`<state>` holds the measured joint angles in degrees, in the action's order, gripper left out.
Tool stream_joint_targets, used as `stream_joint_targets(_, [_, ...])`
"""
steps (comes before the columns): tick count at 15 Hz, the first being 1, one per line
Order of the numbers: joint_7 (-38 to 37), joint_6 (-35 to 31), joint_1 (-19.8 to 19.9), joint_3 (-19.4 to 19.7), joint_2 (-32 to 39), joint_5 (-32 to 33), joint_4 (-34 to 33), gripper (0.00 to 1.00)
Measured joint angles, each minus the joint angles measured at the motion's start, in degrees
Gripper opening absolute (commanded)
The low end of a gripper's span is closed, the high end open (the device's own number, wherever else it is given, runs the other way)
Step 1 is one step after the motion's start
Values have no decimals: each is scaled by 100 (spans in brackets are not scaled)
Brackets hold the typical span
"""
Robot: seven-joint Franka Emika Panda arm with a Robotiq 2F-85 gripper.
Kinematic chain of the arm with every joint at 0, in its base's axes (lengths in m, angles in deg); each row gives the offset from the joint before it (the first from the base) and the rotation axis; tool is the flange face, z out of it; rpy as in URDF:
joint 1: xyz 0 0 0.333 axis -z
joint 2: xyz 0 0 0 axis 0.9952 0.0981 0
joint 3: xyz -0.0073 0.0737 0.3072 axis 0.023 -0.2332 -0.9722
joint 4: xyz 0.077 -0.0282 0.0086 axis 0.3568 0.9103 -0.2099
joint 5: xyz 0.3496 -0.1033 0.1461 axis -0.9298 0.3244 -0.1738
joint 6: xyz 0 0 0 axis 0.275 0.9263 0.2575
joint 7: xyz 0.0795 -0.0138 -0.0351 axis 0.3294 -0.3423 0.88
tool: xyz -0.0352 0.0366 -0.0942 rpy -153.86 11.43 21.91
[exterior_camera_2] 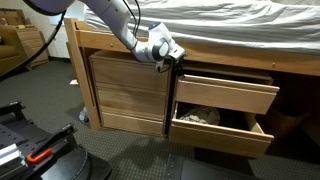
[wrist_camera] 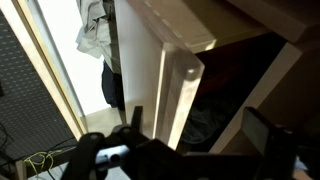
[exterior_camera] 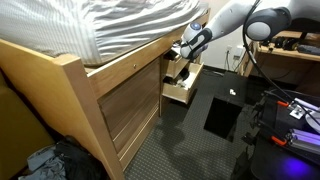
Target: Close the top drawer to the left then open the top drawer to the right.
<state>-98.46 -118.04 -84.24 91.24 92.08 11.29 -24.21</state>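
Top drawer to the right point(exterior_camera_2: 228, 95) stands part-way out of the bed frame, right of centre in an exterior view, with a dark gap above its plain front. The top drawer to the left point(exterior_camera_2: 130, 70), the wide front just left of centre, sits flush with its surround. I therefore judge the closing done and the opening to be the step in hand. The gripper point(exterior_camera_2: 172, 58) hangs at the seam between the two, over the end of the narrow drawer nearest the wide one. The wrist view suggests why: the jaws are spread, one finger outside that drawer's front and one inside over the dark interior, and neither visibly presses the wood. With no handle that I can make out, hooking the front from behind looks like the way to drag the top drawer to the right outward. Directly beneath it the lower narrow drawer point(exterior_camera_2: 222, 135) is drawn out further, with pale clothes point(exterior_camera_2: 197, 116) heaped at its end under the gripper. It lies below the pull line and should not block it. Striped bedding point(exterior_camera_2: 240, 25) overhangs the frame above, close over the wrist. On the carpet in front a black flat panel point(exterior_camera: 222, 112) lies near the drawers but apart from them, too low to stop the upper one.
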Motion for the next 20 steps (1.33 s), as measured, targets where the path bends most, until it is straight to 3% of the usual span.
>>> stream_joint_targets(2, [465, 3, 114, -248, -6, 247, -21, 100])
stream_joint_targets(5, [1474, 240, 496, -1036, 5, 543, -177, 100])
stream_joint_targets(7, [1857, 406, 650, -1343, 3, 558, -297, 100])
stream_joint_targets(11, [1913, 478, 681, -1377, 3, 568, -368, 100])
stream_joint_targets(17, [433, 79, 448, -895, 229, -8, -544, 100])
stream_joint_targets(20, [288, 33, 440, -850, 313, -58, -639, 100])
